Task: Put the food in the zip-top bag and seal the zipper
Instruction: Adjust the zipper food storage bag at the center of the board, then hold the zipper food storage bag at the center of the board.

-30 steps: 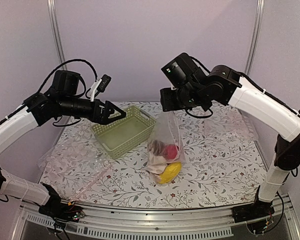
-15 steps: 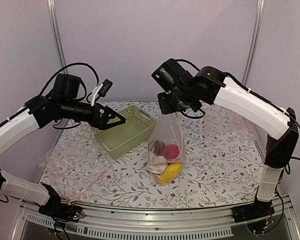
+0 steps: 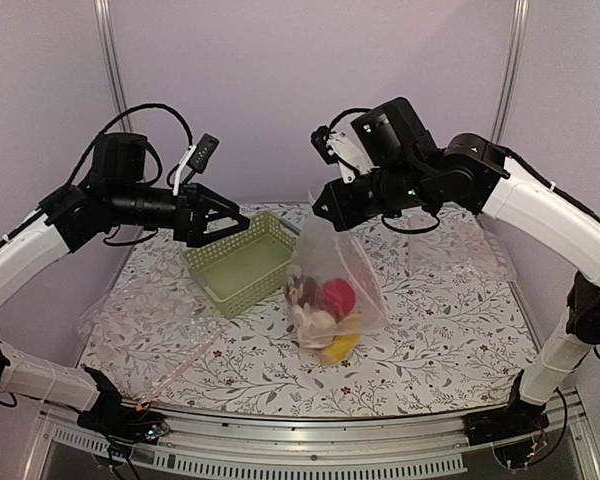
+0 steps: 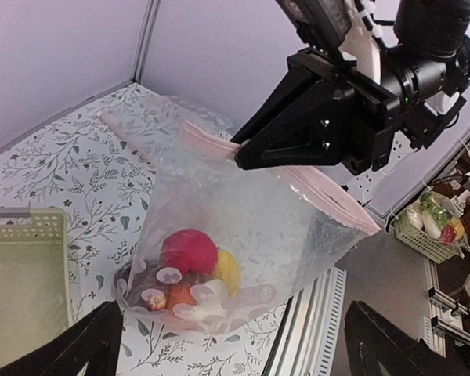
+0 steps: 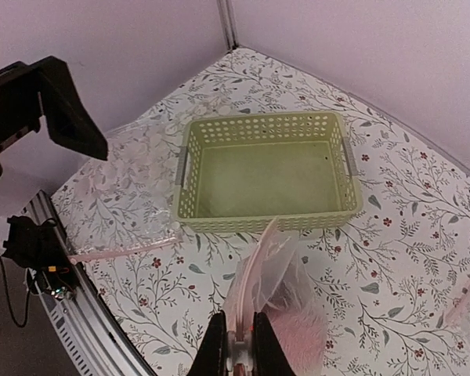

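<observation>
The clear zip-top bag (image 3: 332,270) hangs from my right gripper (image 3: 322,213), its bottom low over the table. My right gripper (image 5: 238,341) is shut on the pink zipper (image 5: 251,274) partway along the mouth, where a small white piece sits between the fingers. In the left wrist view the zipper (image 4: 329,200) runs down to the right from the right gripper (image 4: 241,159). Inside the bag lie the red ball (image 4: 189,251), yellow (image 4: 227,270), orange (image 4: 180,294), white (image 4: 209,291) and dark maroon (image 4: 131,278) food; green is hidden. My left gripper (image 3: 238,222) is open and empty, left of the bag.
The light green lattice basket (image 3: 242,262) stands empty at back left, under my left gripper; it also shows in the right wrist view (image 5: 262,172). Spare clear bags lie flat at front left (image 3: 145,305) and back right (image 3: 472,250). The table's metal front rail (image 3: 310,445) is near.
My right gripper has closed and turned, spreading the bag slightly. My left gripper has risen slightly and points at the bag.
</observation>
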